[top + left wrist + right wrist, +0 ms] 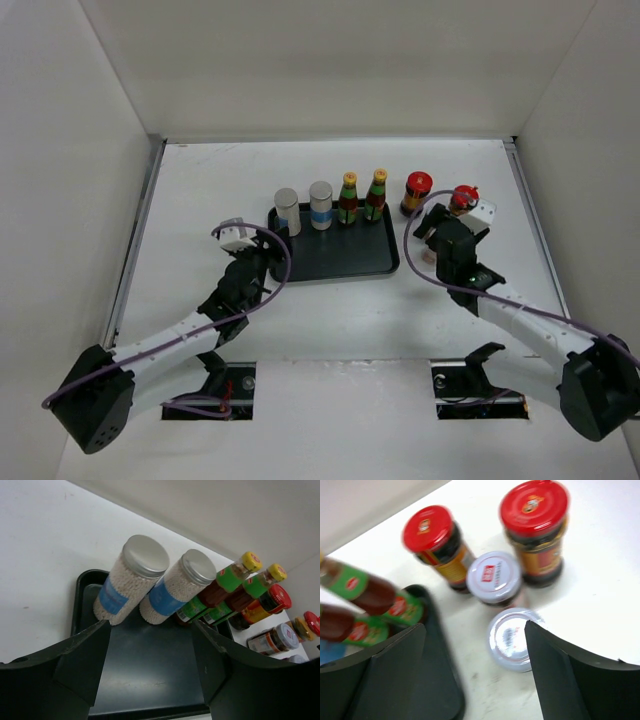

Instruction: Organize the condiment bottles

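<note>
Your cylinders [287, 211] and slim bottles [348, 199] stand paired by kind along the back of the tray [340, 262]; red-capped jars [533, 532] and white-lidded jars [494, 577] wait on the table [600, 595] beside it. The left end effector [150, 630] gapes empty by the tray, the right end effector [475, 627] likewise over the white-lidded jars, probably your next pick

Upright in a row along the far edge of the black tray [340, 262]: two silver-topped blue-banded cylinders [287, 211] [320, 205], then two slim yellow-capped green-labelled bottles [348, 198] [376, 195]. Off the tray's right side, clustered close: two squat red-capped brown jars [436, 545] [536, 535] and two short white-lidded jars [494, 577] [512, 638].
</note>
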Robot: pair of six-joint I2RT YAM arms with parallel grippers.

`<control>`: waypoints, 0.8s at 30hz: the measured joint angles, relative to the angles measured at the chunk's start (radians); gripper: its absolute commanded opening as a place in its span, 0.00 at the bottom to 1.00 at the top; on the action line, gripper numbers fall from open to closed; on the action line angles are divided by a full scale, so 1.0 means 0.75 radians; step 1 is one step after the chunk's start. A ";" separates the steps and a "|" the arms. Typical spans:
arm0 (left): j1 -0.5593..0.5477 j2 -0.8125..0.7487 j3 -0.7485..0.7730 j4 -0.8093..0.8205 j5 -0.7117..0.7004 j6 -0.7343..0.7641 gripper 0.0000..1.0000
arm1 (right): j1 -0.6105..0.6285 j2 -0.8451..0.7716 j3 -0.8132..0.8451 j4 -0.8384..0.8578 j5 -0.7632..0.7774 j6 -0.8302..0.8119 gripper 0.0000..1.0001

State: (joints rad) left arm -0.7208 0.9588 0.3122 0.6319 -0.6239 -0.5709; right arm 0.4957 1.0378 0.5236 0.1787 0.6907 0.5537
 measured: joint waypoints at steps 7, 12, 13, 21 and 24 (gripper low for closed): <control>0.100 -0.085 -0.119 -0.011 0.025 -0.112 0.67 | -0.069 0.163 0.112 -0.157 0.028 0.000 0.90; 0.145 -0.099 -0.140 -0.018 0.049 -0.149 0.68 | -0.077 0.285 0.131 -0.228 0.026 0.001 0.88; 0.153 -0.102 -0.142 -0.018 0.053 -0.156 0.68 | -0.077 0.303 0.131 -0.240 0.026 0.001 0.88; 0.175 -0.105 -0.154 -0.018 0.076 -0.182 0.69 | -0.077 0.360 0.131 -0.254 0.025 0.002 0.55; 0.192 -0.106 -0.156 -0.018 0.081 -0.187 0.70 | -0.056 0.345 0.126 -0.258 0.031 -0.014 0.52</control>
State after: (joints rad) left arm -0.5770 0.8791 0.1955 0.6182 -0.5632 -0.7109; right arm 0.4538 1.2968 0.6182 -0.0151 0.7136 0.5434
